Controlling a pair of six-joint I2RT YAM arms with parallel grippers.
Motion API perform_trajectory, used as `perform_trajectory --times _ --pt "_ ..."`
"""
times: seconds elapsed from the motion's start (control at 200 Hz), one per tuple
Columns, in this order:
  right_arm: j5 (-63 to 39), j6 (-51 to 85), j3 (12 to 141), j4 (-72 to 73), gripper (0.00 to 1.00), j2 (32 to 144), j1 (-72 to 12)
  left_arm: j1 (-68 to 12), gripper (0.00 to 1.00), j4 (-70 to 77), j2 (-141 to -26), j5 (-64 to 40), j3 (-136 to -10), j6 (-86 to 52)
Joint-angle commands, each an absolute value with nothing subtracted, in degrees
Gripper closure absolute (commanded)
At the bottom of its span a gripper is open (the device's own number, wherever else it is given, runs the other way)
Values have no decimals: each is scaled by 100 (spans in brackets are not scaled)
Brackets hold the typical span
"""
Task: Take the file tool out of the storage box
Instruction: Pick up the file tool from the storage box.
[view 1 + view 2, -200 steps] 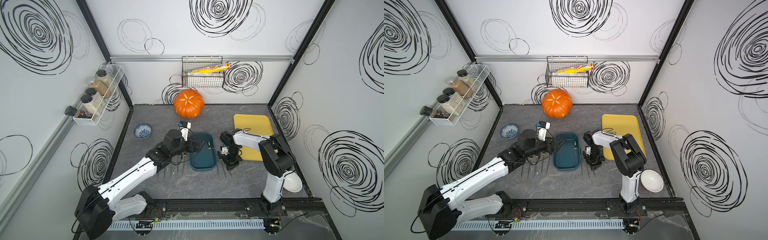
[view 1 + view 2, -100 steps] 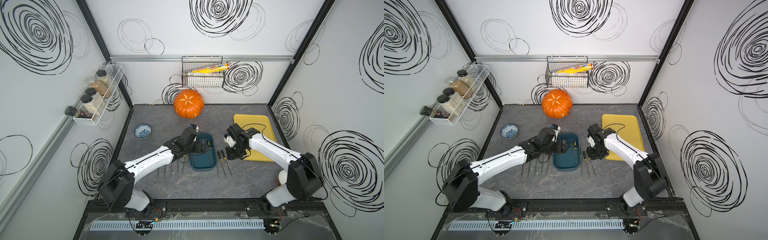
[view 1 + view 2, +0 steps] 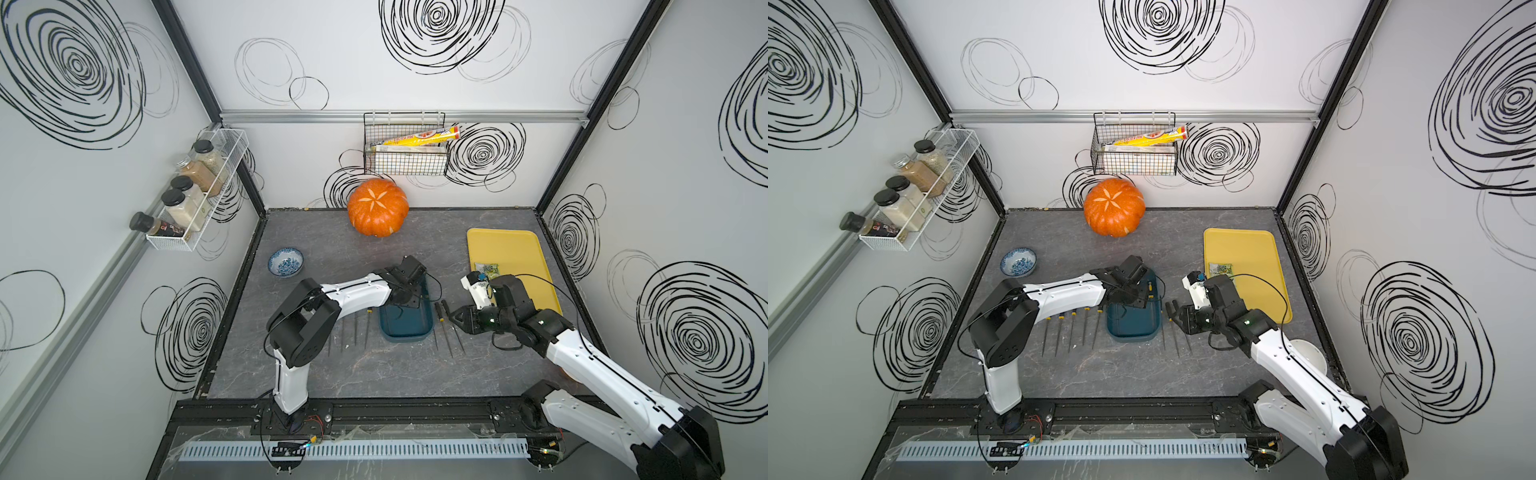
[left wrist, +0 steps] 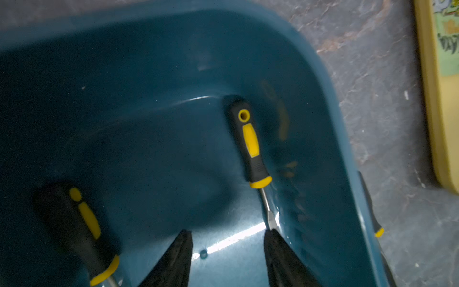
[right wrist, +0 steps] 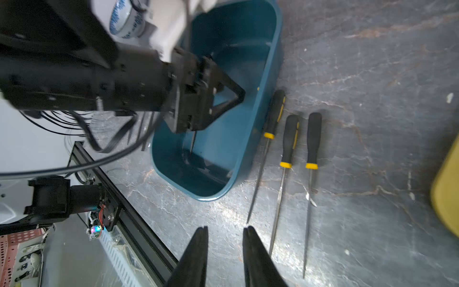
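Left pincer (image 4: pixel 228 233), jaws parted and empty, is inside the dark teal plastic storage box (image 4: pixel 320 129). The black-and-yellow-handled file tool (image 4: pixel 250 144) lies ahead along its wall, shaft meeting one fingertip (image 4: pixel 279 251). Right pincer (image 5: pixel 226 228): parted, empty, outside.

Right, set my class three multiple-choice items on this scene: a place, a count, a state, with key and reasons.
1. Where is the left claw? A at the back wall; B down inside the storage box; C at the front rail.
2. How many files lie on the table between the storage box and the yellow tray? A one; B five; C three.
3. How is the right claw? A open, empty; B shut on a file; C shut on the storage box's rim.
Key: 1 B, teal walls surround it in the left wrist view; 2 C, three handles lie in a row; 3 A, only table shows between its jaws.
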State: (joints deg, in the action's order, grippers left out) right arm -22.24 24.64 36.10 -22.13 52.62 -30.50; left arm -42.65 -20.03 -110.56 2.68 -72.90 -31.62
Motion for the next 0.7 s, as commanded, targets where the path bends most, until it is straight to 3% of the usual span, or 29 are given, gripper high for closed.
perform_trajectory --times 0.0,0.14,0.39,0.476,0.621,0.691 --pt "-2370 2604 3275 -1227 68 4981 -3051 -4270 42 -1983 -11162 311 -7579 -3132" --pt "-2548 2438 3018 -809 67 5062 -3050 -4333 38 -1980 -11426 297 -7797 -3075" --pt "-2748 2304 2809 -523 67 5378 -3049 -4351 39 -2315 -11828 720 -8039 -3129" --pt "-2761 2329 2731 -439 67 5409 -3050 -4357 42 -2548 -11977 966 -8158 -3136" --pt "-2786 2363 2733 -366 67 5384 -3052 -4364 59 -2934 -12250 1244 -8439 -3086" --pt "-2776 2364 2736 -348 67 5344 -3050 -4372 59 -3018 -12344 1363 -8524 -3072"
